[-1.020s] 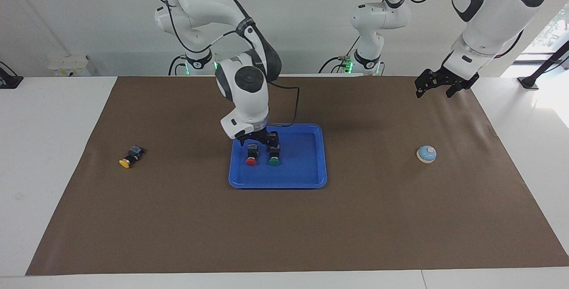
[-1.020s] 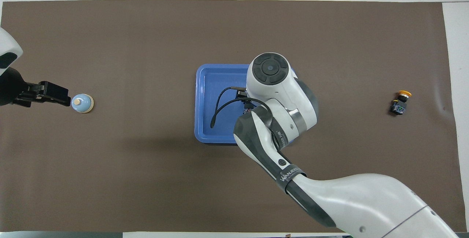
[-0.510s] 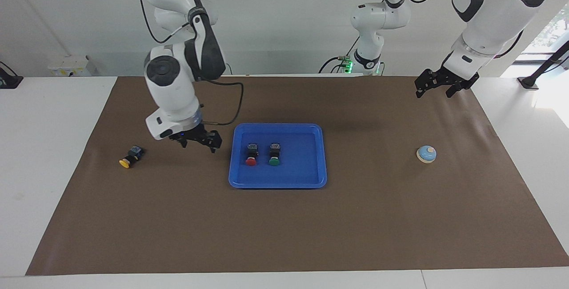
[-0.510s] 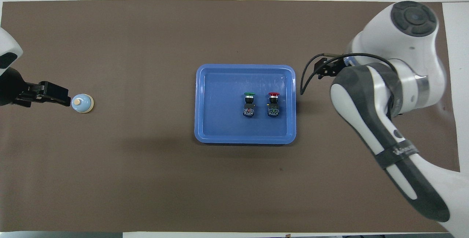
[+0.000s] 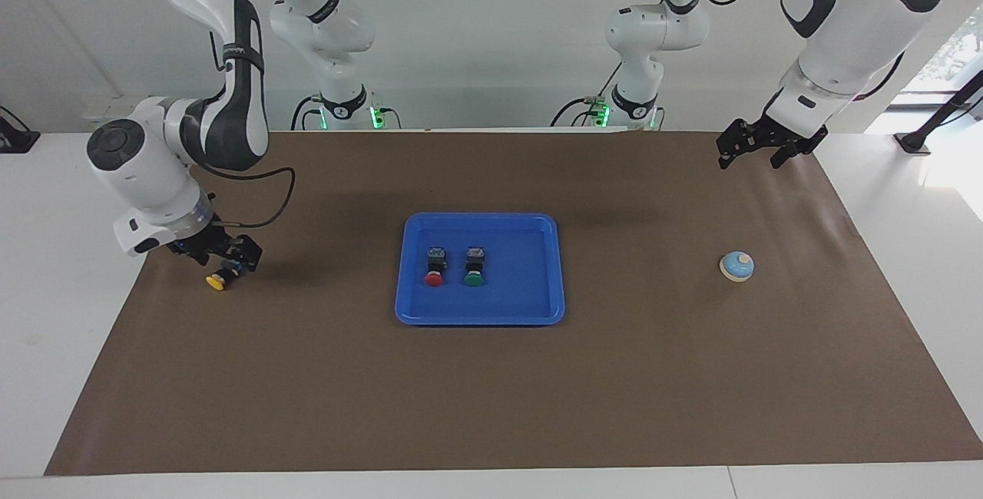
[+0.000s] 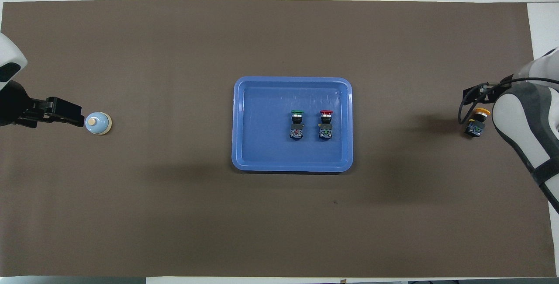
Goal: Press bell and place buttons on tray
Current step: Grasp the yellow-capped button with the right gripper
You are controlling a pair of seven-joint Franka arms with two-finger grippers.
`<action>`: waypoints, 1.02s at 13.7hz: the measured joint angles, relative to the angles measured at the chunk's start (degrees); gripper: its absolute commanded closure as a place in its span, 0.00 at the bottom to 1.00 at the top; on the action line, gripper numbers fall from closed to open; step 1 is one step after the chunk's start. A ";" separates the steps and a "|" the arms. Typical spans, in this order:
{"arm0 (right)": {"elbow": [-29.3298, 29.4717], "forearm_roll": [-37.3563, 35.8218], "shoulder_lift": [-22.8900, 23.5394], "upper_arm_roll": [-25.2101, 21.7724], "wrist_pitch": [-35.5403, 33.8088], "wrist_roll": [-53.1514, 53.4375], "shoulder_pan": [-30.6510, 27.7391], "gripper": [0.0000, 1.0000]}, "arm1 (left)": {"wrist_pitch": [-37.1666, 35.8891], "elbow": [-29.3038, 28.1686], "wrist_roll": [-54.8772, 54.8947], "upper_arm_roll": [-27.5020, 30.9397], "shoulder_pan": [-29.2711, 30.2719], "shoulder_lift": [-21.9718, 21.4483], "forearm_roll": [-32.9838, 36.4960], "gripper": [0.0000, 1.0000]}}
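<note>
The blue tray lies mid-mat and holds the red button and the green button side by side. They also show in the overhead view, red and green. The yellow button lies on the mat toward the right arm's end. My right gripper is open, low over its black body, its fingers still above the button. The bell stands toward the left arm's end. My left gripper is open, waiting in the air near the bell.
A brown mat covers most of the white table. A small grey box sits by the wall at the right arm's end. In the overhead view the right arm covers the mat's edge beside the yellow button.
My right gripper left the tray, where the red and green buttons now lie free, swept across the mat and came down over the yellow button. The left arm has not moved.
</note>
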 measured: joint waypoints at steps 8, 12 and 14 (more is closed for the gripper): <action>-10.09 0.00 -0.50 0.02 11.68 0.19 -2.91 0.21 | -0.02 0.00 0.00 0.00 0.00 0.00 0.00 0.00; -10.41 0.01 -0.60 0.17 11.83 0.19 -2.90 1.00 | -0.02 0.00 0.00 0.00 0.00 0.00 0.00 0.00; -10.43 0.01 -0.65 0.40 11.85 0.19 -2.88 1.00 | -0.02 0.00 0.00 0.00 0.00 0.00 0.00 0.00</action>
